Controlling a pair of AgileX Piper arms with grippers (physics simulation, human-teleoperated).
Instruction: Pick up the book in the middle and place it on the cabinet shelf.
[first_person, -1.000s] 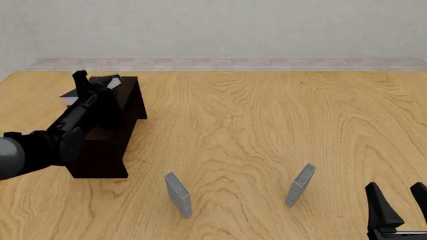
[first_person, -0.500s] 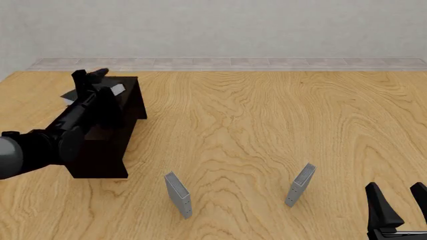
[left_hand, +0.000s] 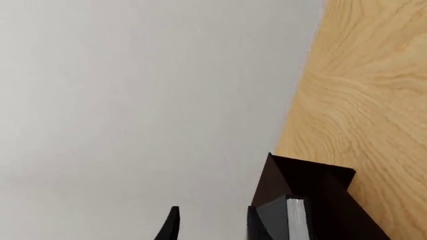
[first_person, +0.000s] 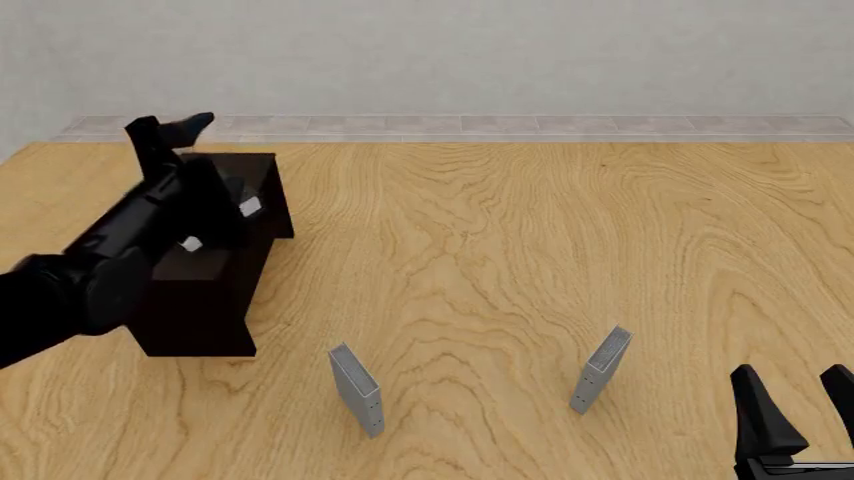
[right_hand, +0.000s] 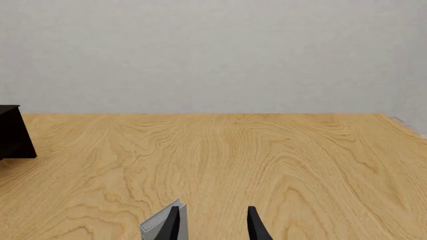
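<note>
**Book on the cabinet, left arm raised above it**

On the cabinet shelf (first_person: 227, 290) the book (left_hand: 297, 220) lies, mostly hidden by the left arm. The left gripper (first_person: 167, 128) tilts upward above it, jaws apart and empty. The right gripper (first_person: 801, 420) waits, cropped, jaws spread, empty.

Light is even and bright in all three views — soft and diffuse, with no visible lamp and no glare on the wooden counter (first_person: 534, 260). Shadows are faint: a small dark smudge at the near foot of the cabinet shelf (first_person: 234, 250), barely any beside the two thin grey books (first_person: 358, 390). The renders are sharp from near to far — no blur, no grain, no bending at the edges. The black left arm (first_person: 94, 270) merges with the dark cabinet, so outlines there are hard to separate.
</note>
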